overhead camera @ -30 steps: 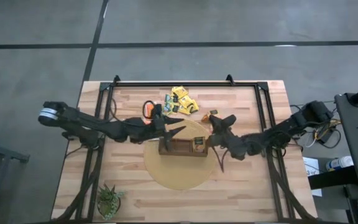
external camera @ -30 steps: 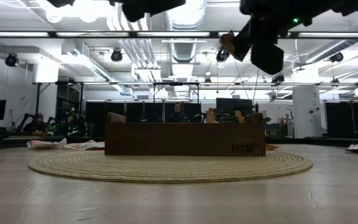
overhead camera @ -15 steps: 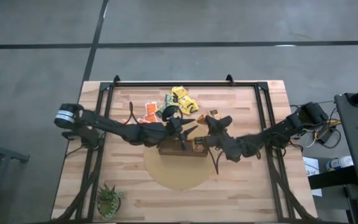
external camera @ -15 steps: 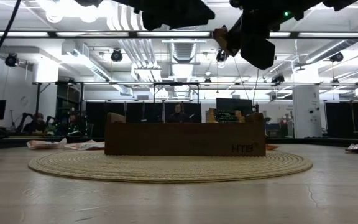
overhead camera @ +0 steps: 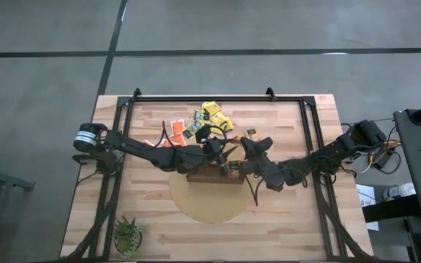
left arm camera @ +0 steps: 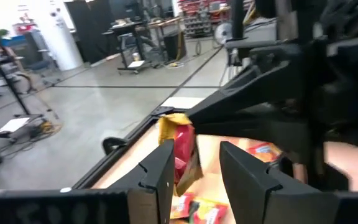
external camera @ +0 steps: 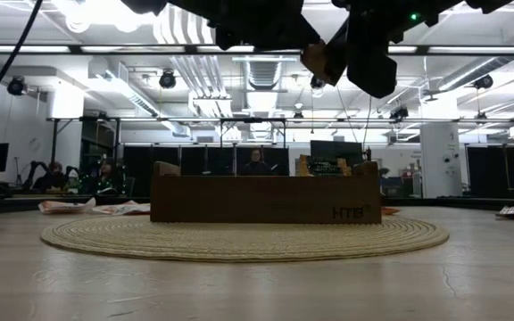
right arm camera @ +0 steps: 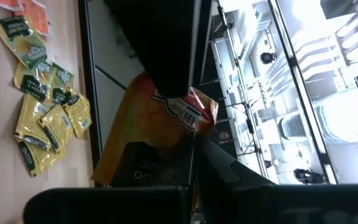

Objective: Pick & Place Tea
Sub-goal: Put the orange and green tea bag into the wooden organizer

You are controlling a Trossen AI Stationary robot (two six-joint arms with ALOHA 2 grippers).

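Note:
My right gripper [overhead camera: 245, 151] is shut on an orange-red tea sachet [right arm camera: 166, 118], high above the long brown box [overhead camera: 205, 175] on the round woven mat [overhead camera: 210, 206]. The sachet also shows in the low view [external camera: 316, 59]. My left gripper [overhead camera: 224, 150] is open and close in front of the right one. Its fingers [left arm camera: 160, 177] stand on either side of the held sachet [left arm camera: 180, 149]; I cannot tell whether they touch it. Loose yellow sachets [overhead camera: 215, 115] and orange ones [overhead camera: 172, 133] lie flat on the table's far part. A few sachets [external camera: 321, 165] stand in the box's right end. My right gripper pinches one edge of the orange-red sachet [right arm camera: 180, 138] between its two fingers. The fingers come from the table's right side. The sachet sticks out past the fingertips toward the left gripper, lifted clear above the box.
A small green potted plant [overhead camera: 129, 235] stands at the near left corner. One sachet [overhead camera: 252, 133] lies alone on the table beyond the right gripper. Black frame rails [overhead camera: 218, 97] run along the far, left and right edges.
My left gripper has gone toward the table's right edge, over the box, up to the right gripper and the held sachet. My right gripper has shifted a little toward the left and keeps the sachet lifted.

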